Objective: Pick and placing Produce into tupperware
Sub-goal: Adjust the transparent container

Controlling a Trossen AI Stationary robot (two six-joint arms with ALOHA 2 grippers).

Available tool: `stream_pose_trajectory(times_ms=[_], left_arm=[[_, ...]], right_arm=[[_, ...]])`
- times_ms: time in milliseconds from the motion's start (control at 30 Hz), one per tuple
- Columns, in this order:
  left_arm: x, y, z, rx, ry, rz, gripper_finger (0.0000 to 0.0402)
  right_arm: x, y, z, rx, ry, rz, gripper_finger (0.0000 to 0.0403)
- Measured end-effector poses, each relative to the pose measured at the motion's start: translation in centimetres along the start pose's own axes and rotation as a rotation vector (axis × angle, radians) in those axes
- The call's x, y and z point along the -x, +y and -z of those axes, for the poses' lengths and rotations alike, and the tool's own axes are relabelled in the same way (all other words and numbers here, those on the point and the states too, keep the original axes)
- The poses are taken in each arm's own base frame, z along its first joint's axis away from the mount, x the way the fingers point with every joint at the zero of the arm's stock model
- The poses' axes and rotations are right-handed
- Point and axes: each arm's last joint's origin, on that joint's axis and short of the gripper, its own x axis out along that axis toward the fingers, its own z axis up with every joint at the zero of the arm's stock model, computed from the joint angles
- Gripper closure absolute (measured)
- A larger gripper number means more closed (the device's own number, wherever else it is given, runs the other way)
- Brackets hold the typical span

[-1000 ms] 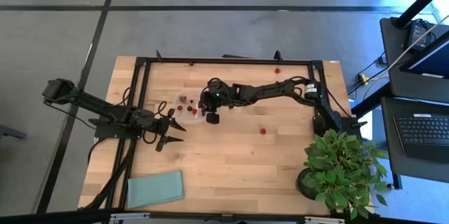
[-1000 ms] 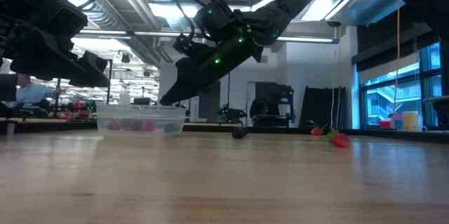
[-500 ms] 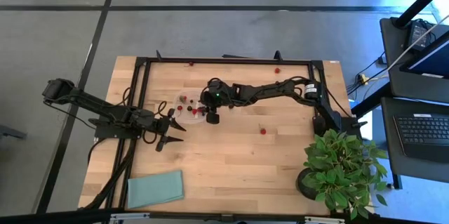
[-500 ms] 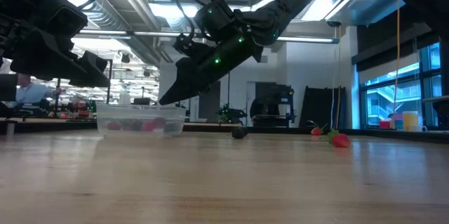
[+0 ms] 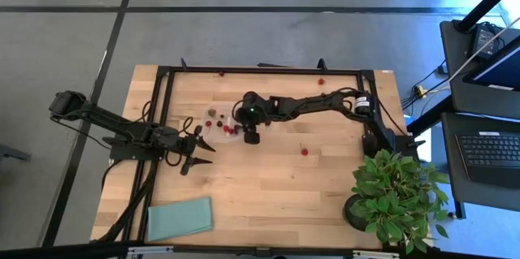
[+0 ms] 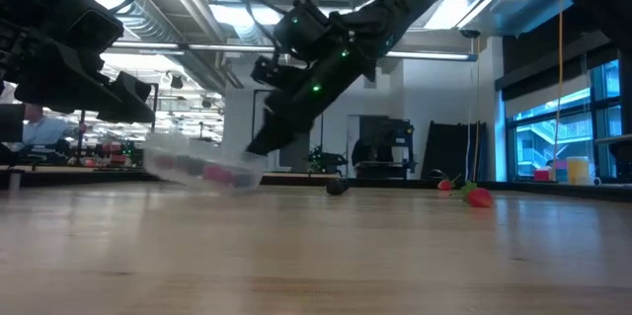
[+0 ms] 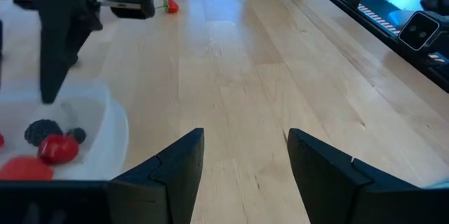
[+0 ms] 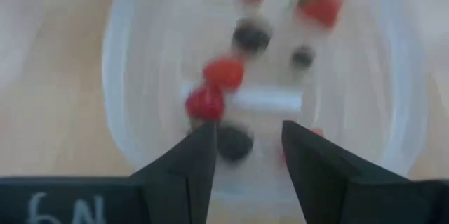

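Robotics lab in an industrial hall. Framed wooden table on grey taped concrete floor; laptop on a stand right of the table. Behind the table: exposed ceiling ducts, strip lights, more equipment.

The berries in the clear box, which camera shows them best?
The right wrist view: it looks straight into the tupperware at the berries. The left wrist view shows a few, the low view a pink blur, the high view dots.

The only readable marking is a handwritten "6N" on the right gripper's dark housing.
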Motion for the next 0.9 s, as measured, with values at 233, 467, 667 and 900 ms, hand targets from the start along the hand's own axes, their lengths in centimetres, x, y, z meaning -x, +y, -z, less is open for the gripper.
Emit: stream_pose_trajectory(times_ms=[233, 467, 667, 900], left_arm=[[0.0, 0.0, 0.0, 0.002, 0.004, 0.0, 0.0202], [0.0, 0.0, 0.0, 0.024, 0.004, 0.0, 0.0202], [0.0, 0.0, 0.1, 0.051, 0.007, 0.0, 0.0202], [0.0, 0.0, 0.1, 0.051, 0.007, -0.003, 0.0202]], right_arm=[[3.0, -0.1, -0.1, 0.006, 0.173, 0.071, 0.0238], [5.5, -0.2, -1.6, 0.034, 0.145, 0.079, 0.0238], [8.8, -0.7, -0.9, 0.018, 0.318, 0.086, 0.0238], [8.6, -2.0, 2.8, -0.007, 0.469, 0.069, 0.0238]])
